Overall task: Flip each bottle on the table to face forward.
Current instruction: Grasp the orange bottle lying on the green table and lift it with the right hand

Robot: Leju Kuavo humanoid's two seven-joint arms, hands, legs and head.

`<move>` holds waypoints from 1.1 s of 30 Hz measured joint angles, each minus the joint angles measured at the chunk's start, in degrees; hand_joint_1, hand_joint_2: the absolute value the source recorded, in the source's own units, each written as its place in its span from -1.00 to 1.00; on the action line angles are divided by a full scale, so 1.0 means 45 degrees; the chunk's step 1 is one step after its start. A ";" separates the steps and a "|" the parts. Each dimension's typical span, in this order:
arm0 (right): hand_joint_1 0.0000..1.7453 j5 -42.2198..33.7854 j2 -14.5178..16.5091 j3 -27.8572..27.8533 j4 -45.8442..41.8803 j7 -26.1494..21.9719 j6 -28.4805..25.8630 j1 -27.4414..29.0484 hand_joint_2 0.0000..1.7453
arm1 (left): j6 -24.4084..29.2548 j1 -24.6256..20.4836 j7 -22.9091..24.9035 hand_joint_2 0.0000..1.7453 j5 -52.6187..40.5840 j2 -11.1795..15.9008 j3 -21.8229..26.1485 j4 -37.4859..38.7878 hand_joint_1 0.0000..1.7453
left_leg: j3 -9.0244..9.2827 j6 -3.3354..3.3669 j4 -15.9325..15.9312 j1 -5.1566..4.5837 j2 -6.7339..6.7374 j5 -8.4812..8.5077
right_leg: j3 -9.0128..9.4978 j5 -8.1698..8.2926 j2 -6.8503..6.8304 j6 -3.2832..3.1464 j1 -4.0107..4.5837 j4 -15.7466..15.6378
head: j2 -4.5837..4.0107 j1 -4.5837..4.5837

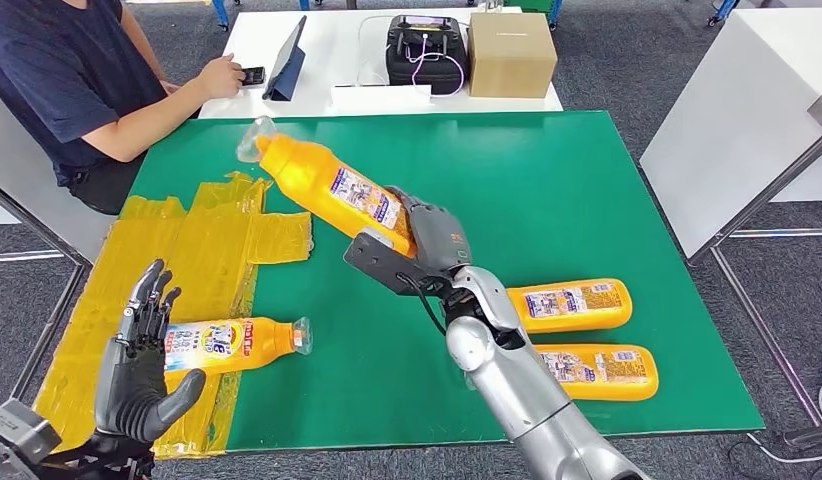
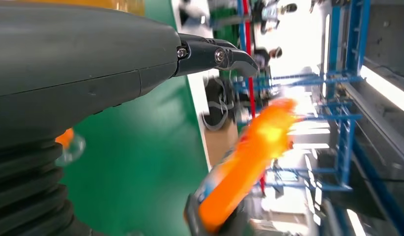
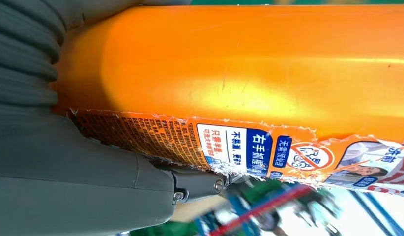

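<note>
The right hand [image 1: 430, 238] holds an orange bottle [image 1: 332, 190] by its base end, lifted above the green counter [image 1: 547, 190] and tilted, its clear cap [image 1: 255, 138] pointing up and away toward the far left. The label on this lifted bottle faces up toward the head camera. In the right wrist view the same bottle [image 3: 249, 64] presses against the grey hand [image 3: 67, 182], and the label's edge [image 3: 239, 147] looks torn and ragged.

The left hand [image 1: 139, 365] hangs over the near left edge of the counter, palm turned inward, fingers spread and upright, holding nothing. Just beside it a second orange bottle [image 1: 235, 343] lies on its side on a sheet of yellow plastic [image 1: 212, 245], cap pointing right, label showing. In the left wrist view the left hand [image 2: 92, 64] fills the near side, and the lifted bottle [image 2: 249, 162] appears blurred beyond it.

Two more orange bottles lie on their sides at the near right of the counter, partly behind the right arm: one [image 1: 572, 304] farther back, the other [image 1: 599, 371] closer to the near edge, near each other but apart, both with labels up.

Beyond the counter stands a white table [image 1: 317, 60] with a cardboard box [image 1: 512, 54], a black case [image 1: 425, 52] and a tablet [image 1: 287, 62]. A person in a dark shirt [image 1: 57, 70] sits at the far left, one hand [image 1: 222, 75] on that table.
</note>
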 joint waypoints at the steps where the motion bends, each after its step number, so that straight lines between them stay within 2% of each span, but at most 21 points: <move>1: 1.00 -0.0096 0.0001 0.0040 -0.0483 -0.0091 0.0035 0.0145 1.00 | -0.0317 0.0061 0.0157 1.00 0.0480 -0.0040 0.0021 -0.0002 -1.00 | -0.0001 0.0000 0.0000 0.0000 0.0000 0.0000 | 0.0000 0.0000 0.0000 0.0000 0.0000 -0.0001 | 0.0000 0.0000; 5: 1.00 -0.0366 0.0016 0.0545 -0.1956 -0.0454 0.0150 0.0647 1.00 | -0.1492 0.0415 0.0704 1.00 0.2430 -0.0132 0.0043 -0.0006 -1.00 | -0.0001 0.0000 0.0000 0.0000 0.0000 -0.0001 | 0.0000 0.0000 0.0001 0.0000 0.0000 -0.0002 | 0.0000 -0.0001; 10: 1.00 -0.0376 -0.0034 0.1690 -0.3177 -0.0795 0.0198 0.1244 1.00 | -0.2104 0.0927 0.0838 1.00 0.3138 -0.0289 -0.0126 -0.0122 -1.00 | -0.0001 -0.0001 0.0000 0.0002 -0.0002 -0.0001 | -0.0009 -0.0003 0.0000 -0.0003 0.0002 -0.0003 | 0.0000 -0.0002; 18: 1.00 -0.0584 -0.0662 0.2673 -0.4327 -0.1256 0.0360 0.2064 1.00 | -0.1649 0.1526 0.0869 1.00 0.3129 -0.0419 -0.1355 -0.0568 -1.00 | -0.0006 0.0003 0.0000 -0.0002 -0.0004 -0.0005 | -0.0004 -0.0004 -0.0001 -0.0003 -0.0002 -0.0007 | 0.0000 0.0000; 20: 1.00 -0.0524 -0.0750 0.2853 -0.4362 -0.1580 0.0392 0.2225 1.00 | -0.1468 0.1720 0.0586 1.00 0.3035 -0.0381 -0.1598 -0.0601 -1.00 | -0.0007 0.0003 0.0000 -0.0002 -0.0003 -0.0005 | -0.0004 -0.0003 0.0000 -0.0003 -0.0001 -0.0008 | 0.0000 0.0001; 23: 1.00 -0.0202 -0.0768 0.3306 -0.4419 -0.1739 0.0412 0.2281 1.00 | -0.1361 0.1870 0.0053 1.00 0.2869 -0.0268 -0.1935 -0.0736 -1.00 | -0.0007 0.0003 0.0000 -0.0001 -0.0003 -0.0005 | -0.0007 -0.0002 0.0000 -0.0002 0.0000 -0.0007 | 0.0000 -0.0001; 33: 1.00 -0.0074 -0.0704 0.4031 -0.4828 -0.1517 0.0537 0.2089 1.00 | -0.1226 0.1884 0.0147 1.00 0.3014 -0.0038 -0.2357 -0.0953 -1.00 | -0.0005 0.0002 -0.0002 0.0006 -0.0005 -0.0003 | -0.0004 -0.0003 -0.0001 -0.0003 0.0009 -0.0005 | 0.0000 0.0000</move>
